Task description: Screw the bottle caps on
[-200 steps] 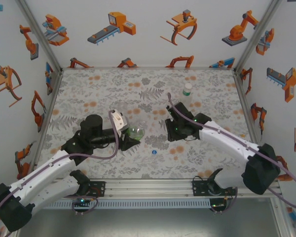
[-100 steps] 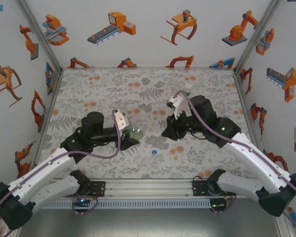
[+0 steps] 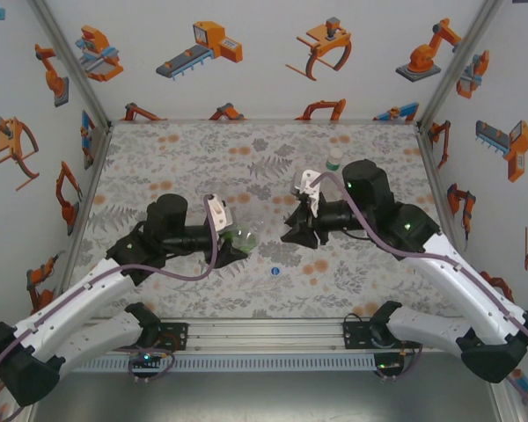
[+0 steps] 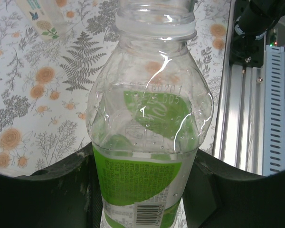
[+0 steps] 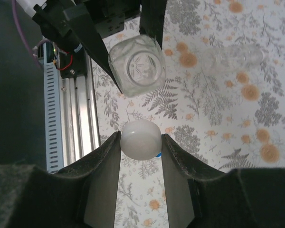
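Ferns and orange blooms on the mat (image 3: 158, 158), and it's line-up time: left gripper (image 3: 232, 250) clamped on the clear plastic bottle with the green label (image 4: 147, 156), neck bare; right gripper (image 5: 140, 137) pinching a round white plastic cap (image 5: 140, 140). Next job, I'd say: seat it squarely, then twist. Small blue cap (image 3: 275, 272) waits lower centre, an upright bottle (image 3: 334, 159) upper right, both out of the way.
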`<act>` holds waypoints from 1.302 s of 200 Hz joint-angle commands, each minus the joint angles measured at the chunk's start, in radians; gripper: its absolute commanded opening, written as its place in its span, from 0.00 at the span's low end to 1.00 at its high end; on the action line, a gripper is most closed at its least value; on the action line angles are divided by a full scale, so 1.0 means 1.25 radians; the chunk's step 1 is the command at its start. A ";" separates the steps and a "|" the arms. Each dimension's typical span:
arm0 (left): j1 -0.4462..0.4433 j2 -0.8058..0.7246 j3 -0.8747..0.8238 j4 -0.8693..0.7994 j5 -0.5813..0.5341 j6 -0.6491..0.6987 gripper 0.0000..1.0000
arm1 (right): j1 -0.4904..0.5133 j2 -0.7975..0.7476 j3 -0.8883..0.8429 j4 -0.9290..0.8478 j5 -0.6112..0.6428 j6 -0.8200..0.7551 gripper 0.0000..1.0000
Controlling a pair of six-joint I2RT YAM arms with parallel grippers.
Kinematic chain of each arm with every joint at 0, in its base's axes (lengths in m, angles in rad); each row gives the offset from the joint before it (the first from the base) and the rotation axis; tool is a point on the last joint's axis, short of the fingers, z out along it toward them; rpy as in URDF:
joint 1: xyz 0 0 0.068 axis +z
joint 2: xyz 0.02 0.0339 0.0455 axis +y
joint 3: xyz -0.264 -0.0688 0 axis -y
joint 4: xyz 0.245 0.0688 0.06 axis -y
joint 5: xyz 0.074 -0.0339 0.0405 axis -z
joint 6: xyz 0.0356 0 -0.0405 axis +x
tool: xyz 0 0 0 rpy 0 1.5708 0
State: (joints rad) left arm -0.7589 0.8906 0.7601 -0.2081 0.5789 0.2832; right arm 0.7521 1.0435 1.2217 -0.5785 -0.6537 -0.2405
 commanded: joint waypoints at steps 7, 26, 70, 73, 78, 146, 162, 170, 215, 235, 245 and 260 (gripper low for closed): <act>-0.005 0.013 0.045 -0.046 0.051 0.042 0.00 | 0.026 0.019 0.040 0.014 -0.052 -0.090 0.19; -0.005 0.024 0.065 -0.080 0.065 0.057 0.00 | 0.041 0.017 0.039 0.019 -0.050 -0.136 0.18; -0.006 0.025 0.076 -0.101 0.102 0.067 0.00 | 0.064 -0.009 0.015 0.046 -0.011 -0.227 0.15; -0.006 0.026 0.077 -0.103 0.104 0.068 0.00 | 0.064 -0.009 0.015 0.048 -0.011 -0.228 0.15; -0.006 0.026 0.077 -0.105 0.106 0.067 0.00 | 0.065 -0.008 0.016 0.049 -0.012 -0.229 0.15; -0.012 0.034 0.083 -0.110 0.135 0.064 0.00 | 0.076 0.019 0.033 0.064 -0.025 -0.233 0.15; -0.013 0.038 0.085 -0.110 0.140 0.063 0.00 | 0.080 0.027 0.036 0.065 -0.034 -0.234 0.15; -0.014 0.041 0.085 -0.111 0.142 0.063 0.00 | 0.083 0.030 0.037 0.069 -0.036 -0.233 0.14; -0.018 0.048 0.085 -0.111 0.146 0.064 0.00 | 0.100 0.039 0.038 0.082 -0.045 -0.233 0.13; -0.019 0.052 0.085 -0.111 0.149 0.065 0.00 | 0.104 0.042 0.040 0.083 -0.046 -0.234 0.13; -0.019 0.053 0.087 -0.111 0.152 0.067 0.00 | 0.105 0.044 0.043 0.080 -0.047 -0.234 0.13; -0.019 0.057 0.092 -0.121 0.157 0.073 0.00 | 0.105 0.049 0.049 0.068 -0.050 -0.241 0.13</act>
State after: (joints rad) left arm -0.7776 0.9562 0.8375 -0.3428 0.7284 0.3454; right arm 0.8745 1.0939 1.2415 -0.5030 -0.6914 -0.5156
